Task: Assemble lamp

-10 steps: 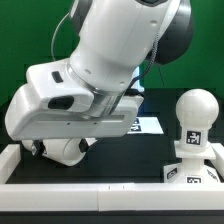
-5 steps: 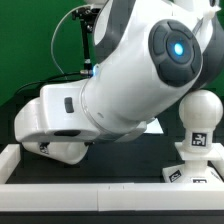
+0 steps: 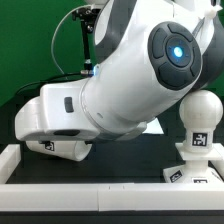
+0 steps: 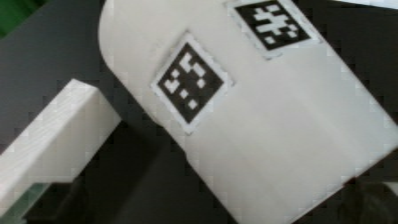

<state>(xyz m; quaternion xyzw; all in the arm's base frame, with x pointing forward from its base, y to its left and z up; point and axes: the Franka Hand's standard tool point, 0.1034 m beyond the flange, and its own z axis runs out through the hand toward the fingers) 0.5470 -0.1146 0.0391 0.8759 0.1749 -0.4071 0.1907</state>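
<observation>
A: Exterior view: the arm [image 3: 120, 80] fills most of the frame, bent low over the black table [image 3: 130, 155]. Under its wrist, at the exterior view's left, sits the shade [image 3: 62, 150], a white rounded part with tags on it.

B: Fingers?

A: Open. The gripper is hidden behind the wrist housing in the exterior view, but both fingertips show in the wrist view, wide apart. It's not clamped on the shade.

B: Rest of the lamp?

A: The bulb [image 3: 200, 112] stands upright on the base [image 3: 195, 165] at the exterior view's right, well apart from the shade. Tag on the bulb's neck, tags on the base front.

B: Wrist view?

A: Close up on the shade [image 4: 249, 110], white curved wall carrying two tags, filling most of the frame. A white rail [image 4: 45, 135] lies just beside it on the dark table.
</observation>
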